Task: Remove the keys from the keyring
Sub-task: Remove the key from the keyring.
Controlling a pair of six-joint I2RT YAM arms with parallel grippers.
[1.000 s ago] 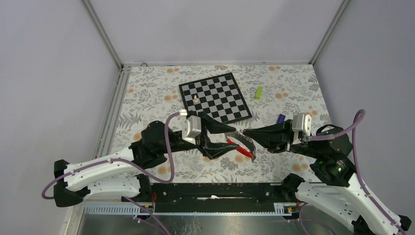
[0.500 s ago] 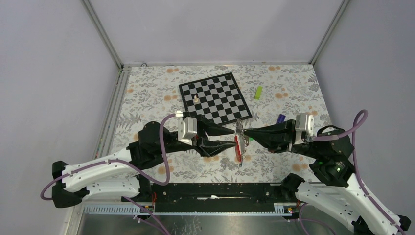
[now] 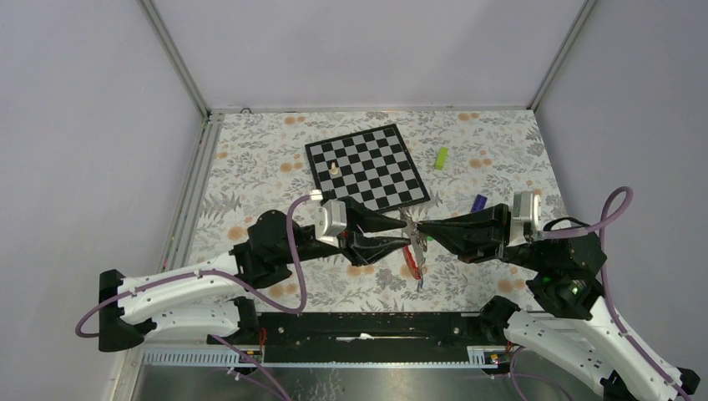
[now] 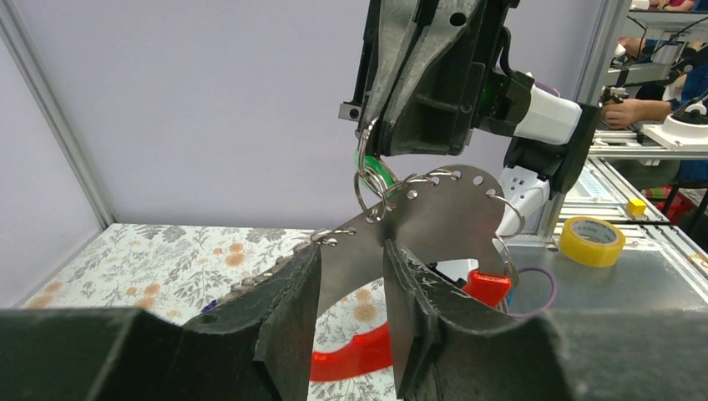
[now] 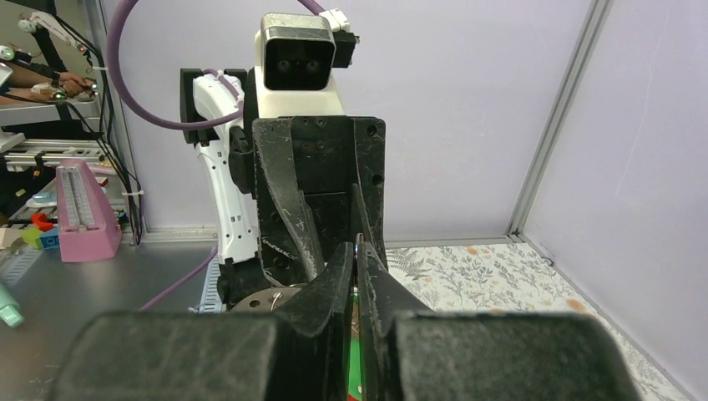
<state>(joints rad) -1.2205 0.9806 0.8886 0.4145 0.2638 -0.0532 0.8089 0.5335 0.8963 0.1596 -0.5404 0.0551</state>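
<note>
The right gripper (image 5: 357,251) is pinched shut on the thin silvery keyring (image 4: 359,184), held in mid-air with one green key (image 4: 380,173) and one red strap (image 4: 355,361) beside it. The left gripper (image 4: 352,251) straddles a holed metal plate (image 4: 442,209) carrying more than six small rings (image 4: 417,179); whether it grips the plate I cannot tell. Both arms stretch level, tip to tip.

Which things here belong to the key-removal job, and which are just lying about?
In the job: keyring, red strap, green-headed key, perforated metal plate, left pincer, right pincer shut on the keyring.
Lying about: chessboard, chess piece on it, lime-green block, purple block.
</note>
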